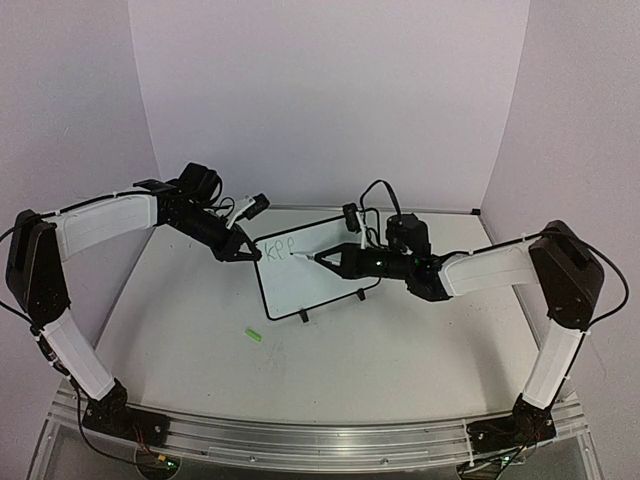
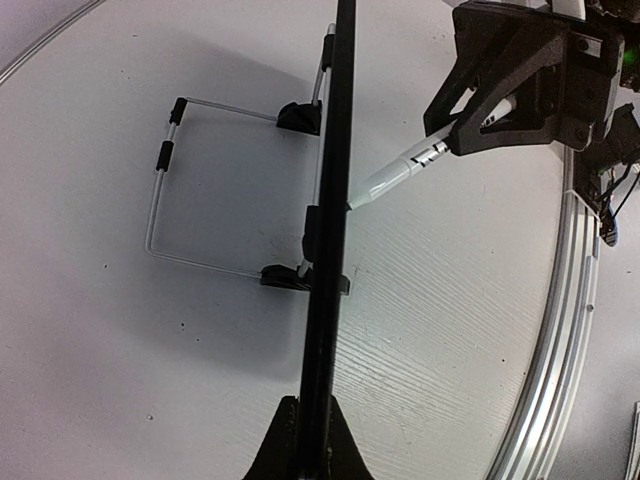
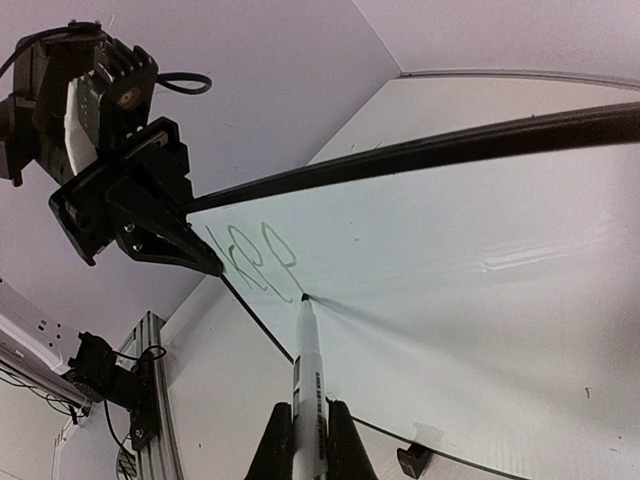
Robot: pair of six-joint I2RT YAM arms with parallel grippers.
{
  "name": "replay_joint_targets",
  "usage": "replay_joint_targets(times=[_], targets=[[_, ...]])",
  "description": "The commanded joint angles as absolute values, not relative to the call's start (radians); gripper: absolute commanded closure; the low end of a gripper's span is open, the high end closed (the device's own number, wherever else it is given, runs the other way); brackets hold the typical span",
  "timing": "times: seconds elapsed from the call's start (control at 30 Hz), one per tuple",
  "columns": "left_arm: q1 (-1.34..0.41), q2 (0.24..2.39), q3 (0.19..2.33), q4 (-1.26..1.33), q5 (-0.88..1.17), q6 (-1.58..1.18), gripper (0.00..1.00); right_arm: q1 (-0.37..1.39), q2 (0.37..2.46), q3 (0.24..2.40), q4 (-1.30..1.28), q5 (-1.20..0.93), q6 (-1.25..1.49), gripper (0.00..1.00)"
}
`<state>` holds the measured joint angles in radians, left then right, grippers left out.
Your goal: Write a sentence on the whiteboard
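A white table (image 1: 400, 340) is carrying everything, with an aluminium rail (image 1: 300, 440) running along its near edge, where both arms are bolted. The whiteboard (image 1: 310, 285) is standing near the middle of the table, tilted back on a bent wire stand (image 2: 160, 200) and two small black feet (image 1: 303, 316); from the left wrist it is showing only as a thin black edge (image 2: 330, 250). The left gripper (image 1: 243, 255) is reaching in from the left and pinching the board's frame at its upper left corner, its fingers (image 2: 285, 440) lying pressed against both sides of the edge. The right gripper (image 1: 325, 258) is coming in from the right across the board's face, hiding part of the white surface from above, and its fingers (image 3: 335, 445) are pressing together on the barrel of a white marker (image 3: 307, 370). The marker's tip is touching the board just right of the sentence (image 3: 255, 260), which is showing only three or so thin green letters near the upper left corner (image 1: 275, 246). A small bright green piece (image 1: 252, 336) is lying on the table in front of the board's left end, apart from both grippers.
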<state>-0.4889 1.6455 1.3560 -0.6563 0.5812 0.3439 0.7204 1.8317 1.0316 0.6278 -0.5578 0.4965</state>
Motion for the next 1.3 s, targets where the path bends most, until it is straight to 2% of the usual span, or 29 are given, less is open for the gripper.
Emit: replay_joint_targets(times=[0.0,0.2,0.43,0.9,1.27], targets=[[-0.486,1.671,1.388,-0.701,0.514,0.384,1.0,0.709,1.82,1.016,0.644,-0.476,0.491,1.0],[-0.486,1.671,1.388,-0.701,0.516,0.384,1.0,0.709,1.758,0.996,0.645,-0.442,0.474,1.0],[-0.486,1.669,1.388,-0.701,0.516,0.384,1.0,0.709,1.709,0.99,0.645,-0.496,0.467,1.0],[-0.486,1.671,1.388,-0.703,0.514,0.384,1.0,0.709,1.787,1.054,0.645,-0.493,0.48,1.0],[-0.487,1.67,1.388,-0.703,0.515,0.384,1.0,0.708,1.794,0.986,0.646,-0.473,0.502,1.0]])
